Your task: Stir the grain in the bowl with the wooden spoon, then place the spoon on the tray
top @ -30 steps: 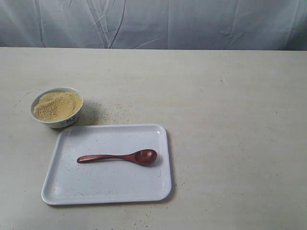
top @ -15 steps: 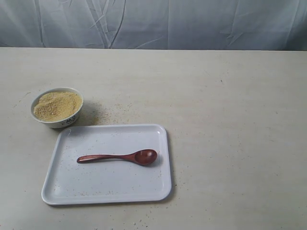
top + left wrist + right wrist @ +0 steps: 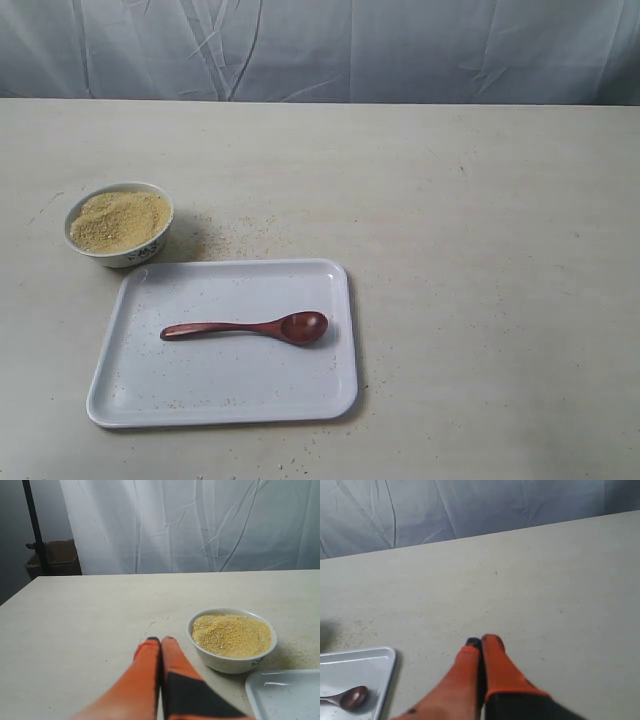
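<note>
The small white bowl (image 3: pixel 118 223) with a blue pattern stands at the left of the table, heaped with yellowish grain (image 3: pixel 118 219). In front of it lies the white tray (image 3: pixel 130 390), and the dark wooden spoon (image 3: pixel 250 327) rests flat on the tray with its scoop to the right. Neither gripper shows in the exterior view. In the left wrist view my left gripper (image 3: pixel 160 640) is shut and empty, beside the bowl (image 3: pixel 225 660) and grain (image 3: pixel 231 635). In the right wrist view my right gripper (image 3: pixel 482 641) is shut and empty over bare table, well apart from the spoon (image 3: pixel 349 698) on the tray (image 3: pixel 375 661).
Spilled grains dot the table (image 3: pixel 470 250) between bowl and tray and lie scattered on the tray floor. A wrinkled white curtain (image 3: pixel 320 50) hangs behind the table. A dark stand (image 3: pixel 35 525) and a cardboard box (image 3: pixel 55 557) sit beyond the table's far corner.
</note>
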Robot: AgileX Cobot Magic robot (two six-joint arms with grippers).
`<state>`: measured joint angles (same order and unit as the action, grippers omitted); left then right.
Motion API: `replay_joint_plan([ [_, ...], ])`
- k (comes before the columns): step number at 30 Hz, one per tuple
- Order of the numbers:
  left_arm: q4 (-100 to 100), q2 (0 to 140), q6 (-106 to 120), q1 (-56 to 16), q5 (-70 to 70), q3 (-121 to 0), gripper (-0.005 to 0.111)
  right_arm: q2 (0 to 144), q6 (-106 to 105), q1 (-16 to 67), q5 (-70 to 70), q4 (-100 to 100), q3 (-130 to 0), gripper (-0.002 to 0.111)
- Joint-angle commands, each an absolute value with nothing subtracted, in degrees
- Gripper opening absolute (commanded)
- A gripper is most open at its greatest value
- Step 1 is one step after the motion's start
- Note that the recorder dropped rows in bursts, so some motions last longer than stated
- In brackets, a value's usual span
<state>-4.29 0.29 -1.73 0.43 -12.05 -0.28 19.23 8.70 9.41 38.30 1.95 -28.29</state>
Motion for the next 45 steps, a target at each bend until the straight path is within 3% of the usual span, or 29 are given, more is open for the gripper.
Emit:
replay_joint_plan([
  [1,-4.09,0.0,-1.9,0.48,-11.83,0.0,0.0,17.93,8.82,9.07,37.67,3.14,-26.28,0.0],
  [17,-4.09,0.0,-1.9,0.48,-11.83,0.0,0.0,0.0,11.9,6.02,28.84,3.26,-0.73,0.0],
  [21,-4.09,0.0,-1.9,0.48,-11.83,0.0,0.0,0.0,12.62,6.02,22.54,3.13,0.0,0.0],
  [45,-4.09,0.0,-1.9,0.48,-11.83,0.0,0.0,0.0,12.51,6.02,20.69,-5.51,0.0,0.0],
])
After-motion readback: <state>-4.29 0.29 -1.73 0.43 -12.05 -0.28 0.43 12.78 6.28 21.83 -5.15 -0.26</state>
